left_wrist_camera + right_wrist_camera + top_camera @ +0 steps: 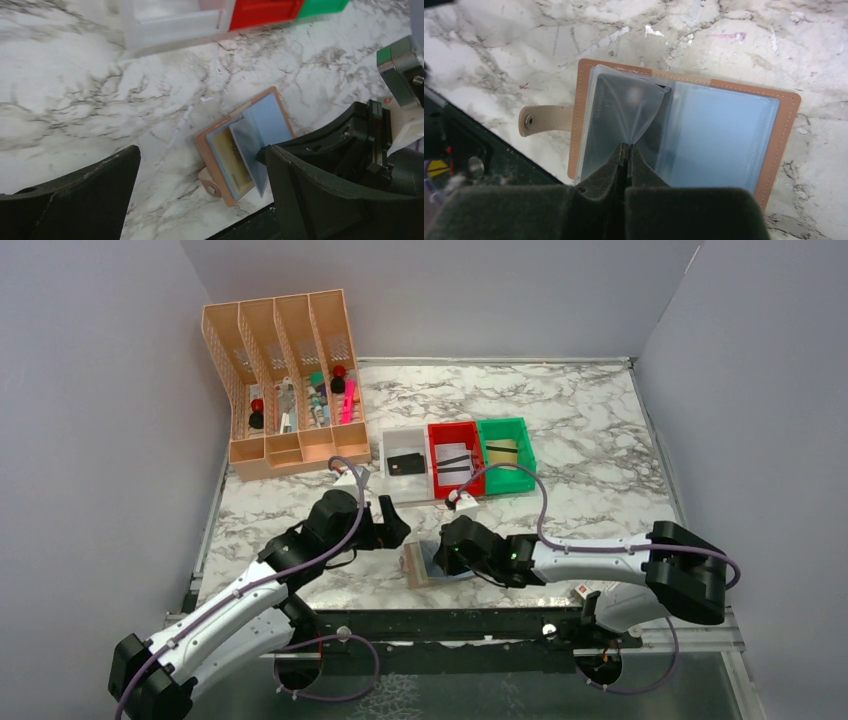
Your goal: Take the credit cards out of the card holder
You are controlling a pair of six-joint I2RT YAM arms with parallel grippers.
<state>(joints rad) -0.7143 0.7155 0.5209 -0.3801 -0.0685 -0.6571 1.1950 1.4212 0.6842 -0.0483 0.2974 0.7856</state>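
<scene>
The card holder (pixel 420 566) lies open near the table's front edge, brown outside with pale blue inner faces (pixel 724 135). My right gripper (pixel 626 146) is shut on the edge of one of its clear sleeve pages (pixel 639 107) and holds that page lifted and bent. A tan-gold credit card (pixel 234 157) shows in the pocket under the raised page in the left wrist view. The snap strap (pixel 544 120) sticks out at the holder's side. My left gripper (pixel 200 150) hangs open above the marble just left of the card holder (pixel 265 117), with nothing between its fingers.
Behind the card holder stand a white bin (pixel 405 478) with a dark card in it, a red bin (pixel 455 430) and a green bin (pixel 505 424). A peach file organiser (pixel 285 380) with pens stands at the back left. The table's black front rail (pixel 450 625) runs right beside the holder.
</scene>
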